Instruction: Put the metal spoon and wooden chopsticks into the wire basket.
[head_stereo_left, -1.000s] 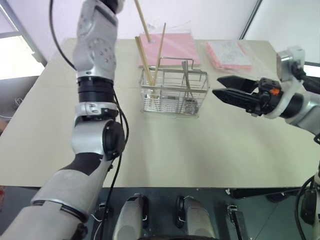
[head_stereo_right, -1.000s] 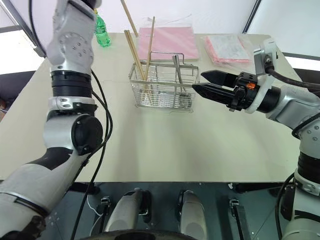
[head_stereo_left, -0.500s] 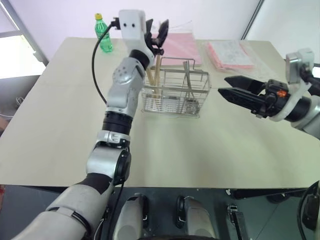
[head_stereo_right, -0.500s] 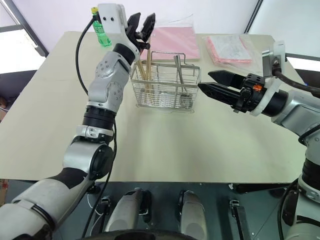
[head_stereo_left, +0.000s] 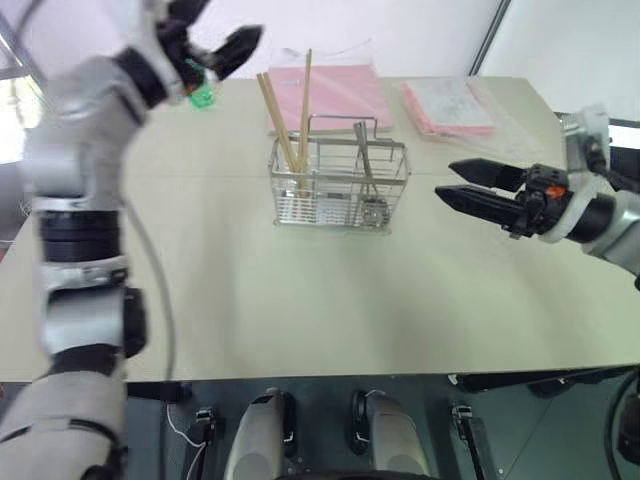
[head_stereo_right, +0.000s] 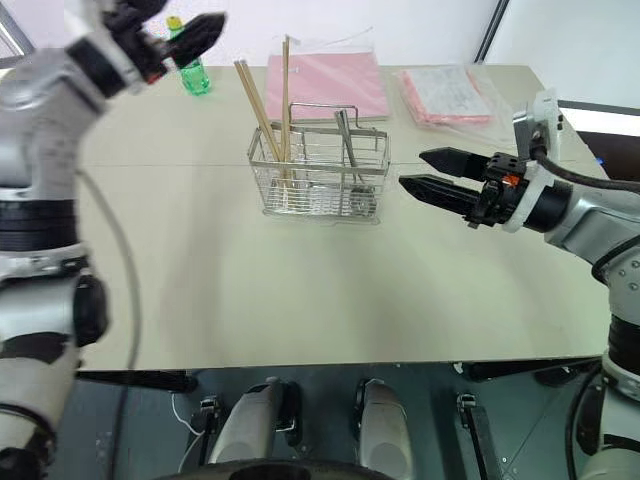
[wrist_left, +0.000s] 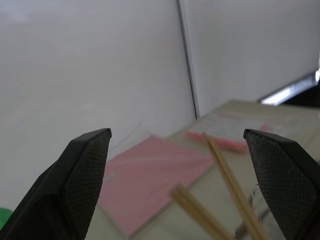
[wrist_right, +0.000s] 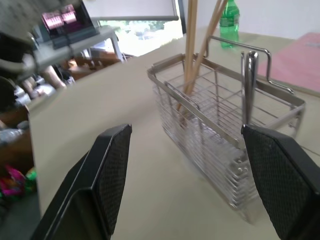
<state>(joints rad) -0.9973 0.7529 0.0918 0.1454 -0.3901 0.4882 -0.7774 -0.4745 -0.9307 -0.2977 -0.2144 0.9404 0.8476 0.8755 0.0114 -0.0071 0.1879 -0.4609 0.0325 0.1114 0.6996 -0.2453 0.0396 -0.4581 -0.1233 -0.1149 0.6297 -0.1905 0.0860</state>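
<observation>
Now the wooden chopsticks (head_stereo_left: 288, 120) and metal spoon (head_stereo_left: 366, 170) stand upright inside the wire basket (head_stereo_left: 340, 185); the left tool (head_stereo_left: 205, 30), wide and empty, hangs up-left of it, the right tool (head_stereo_left: 470, 185) spread just beside.

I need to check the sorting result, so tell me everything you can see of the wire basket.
The wire basket is a rectangular caddy of silver wire mesh with inner dividers and a thin wire loop handle rising above its rim. It stands upright on the beige table, in front of a pink packet. The wooden chopsticks stand leaning in its left compartment, and the metal spoon stands in its right one. Neither gripper touches it.
</observation>
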